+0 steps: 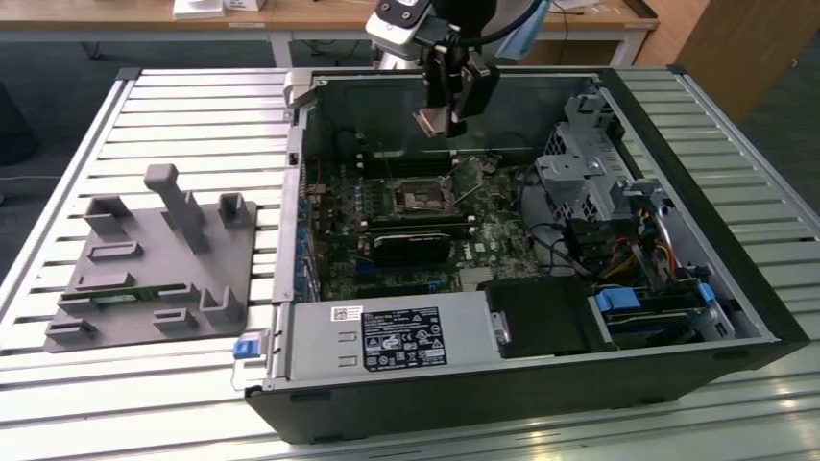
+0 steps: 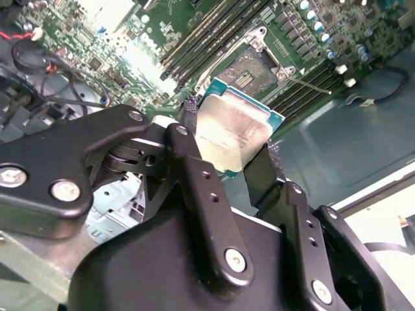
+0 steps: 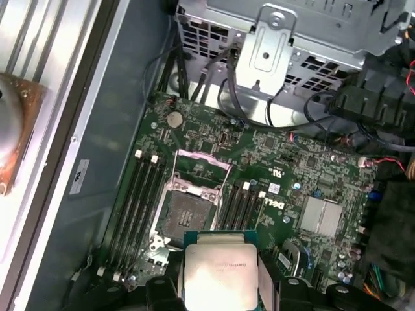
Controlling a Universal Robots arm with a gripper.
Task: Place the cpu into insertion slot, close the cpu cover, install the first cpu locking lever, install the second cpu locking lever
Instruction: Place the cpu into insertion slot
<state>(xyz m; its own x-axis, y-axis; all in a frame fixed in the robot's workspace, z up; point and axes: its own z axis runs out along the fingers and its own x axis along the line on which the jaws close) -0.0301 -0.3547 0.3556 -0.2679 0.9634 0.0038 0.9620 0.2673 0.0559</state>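
My gripper [image 1: 443, 117] hangs over the open computer case, shut on the cpu [image 1: 433, 123], a flat square chip with a pale metallic top. In both wrist views the cpu [image 2: 233, 129] [image 3: 220, 272] sits between the two black fingers [image 2: 194, 168], gripped by its edges. The insertion slot [image 1: 417, 197] [image 3: 188, 214] [image 2: 249, 71] lies below it on the green board, dark and bare inside its silvery rim. The cpu cover [image 3: 201, 155] stands tilted open at the slot's right edge. The cpu is well above the slot and apart from it.
Long black memory slots [image 3: 142, 201] flank the socket. A black module [image 1: 410, 245] lies just in front of it. The metal drive cage [image 1: 590, 173] and cables fill the case's right, the power supply [image 1: 384, 341] its front. A grey fixture [image 1: 154, 259] sits outside on the slatted table.
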